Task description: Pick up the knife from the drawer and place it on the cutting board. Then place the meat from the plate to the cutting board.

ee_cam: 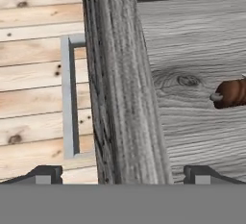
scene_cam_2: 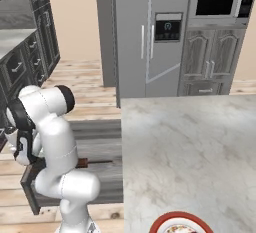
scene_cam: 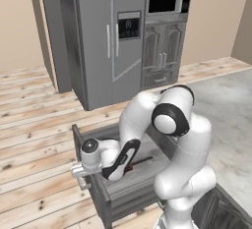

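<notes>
The grey wood-grain drawer stands pulled out over the floor planks. The knife lies on its bottom, and its reddish-brown handle shows at the right of the hand view. My gripper is open and hangs just above the drawer front, one finger on each side of it and nothing between them. The silver bar handle is on the outer side. At the counter's near edge the plate shows its red rim; the meat is cut off there. The cutting board is out of view.
A grey marble counter spreads to the right of the drawer. A steel fridge and an oven cabinet with microwave stand across the wooden floor. Dark cabinets line the left in the right base view.
</notes>
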You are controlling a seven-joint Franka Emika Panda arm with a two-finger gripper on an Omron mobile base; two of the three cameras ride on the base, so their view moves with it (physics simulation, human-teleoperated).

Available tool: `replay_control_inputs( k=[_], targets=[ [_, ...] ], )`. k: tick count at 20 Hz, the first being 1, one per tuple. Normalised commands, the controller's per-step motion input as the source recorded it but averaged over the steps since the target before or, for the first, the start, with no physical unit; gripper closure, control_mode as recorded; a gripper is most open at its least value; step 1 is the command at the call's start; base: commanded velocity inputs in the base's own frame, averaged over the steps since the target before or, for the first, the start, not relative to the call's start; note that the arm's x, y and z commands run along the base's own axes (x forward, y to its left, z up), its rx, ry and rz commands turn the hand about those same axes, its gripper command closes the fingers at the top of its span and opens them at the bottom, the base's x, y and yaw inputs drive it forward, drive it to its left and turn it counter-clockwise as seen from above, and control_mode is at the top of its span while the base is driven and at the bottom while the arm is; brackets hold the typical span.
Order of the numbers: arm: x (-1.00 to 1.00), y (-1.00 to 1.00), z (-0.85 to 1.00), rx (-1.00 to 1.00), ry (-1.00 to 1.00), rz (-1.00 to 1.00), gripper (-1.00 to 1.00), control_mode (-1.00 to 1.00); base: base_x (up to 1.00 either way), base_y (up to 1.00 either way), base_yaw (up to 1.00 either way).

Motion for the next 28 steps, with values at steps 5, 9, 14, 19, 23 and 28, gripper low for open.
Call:
replay_control_inputs(
  k=[5,9,14,19,23,28],
  targets=[
    [-0.03,0.00,0.57,0.00,-0.06,-0.02,-1.00,-1.00,0.00,0.00,0.00],
    [-0.01,-0.16,1.00,-0.08,-0.13,0.01,-1.00,-1.00,0.00,0.00,0.00],
    [0.00,-0.08,1.00,-0.04,-0.07,0.00,-1.00,-1.00,0.00,0.00,0.00],
    [0.01,-0.01,1.00,0.00,-0.01,0.00,-1.00,-1.00,0.00,0.00,0.00],
    [0.07,0.00,1.00,0.00,0.04,0.02,-1.00,-1.00,0.00,0.00,0.00],
    [0.19,0.00,0.69,0.02,0.22,-0.04,-1.00,-1.00,0.00,0.00,0.00]
  ],
)
